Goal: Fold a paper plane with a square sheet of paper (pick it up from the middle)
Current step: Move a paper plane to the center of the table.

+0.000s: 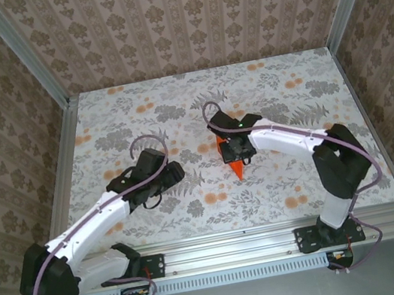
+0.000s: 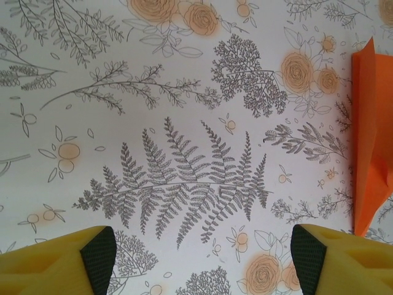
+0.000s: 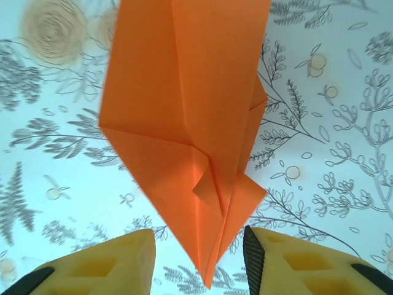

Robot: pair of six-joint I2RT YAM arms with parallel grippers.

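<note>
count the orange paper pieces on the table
1. The paper plane lies folded mid-table, its pointed tip between the fingers of the open right gripper. No second piece shows, though the arms could hide a small one.

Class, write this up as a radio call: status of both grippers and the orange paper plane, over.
Left gripper open, empty. Right gripper open, jaws either side of the pointed end of the paper plane. Nothing seen in the way.
</note>
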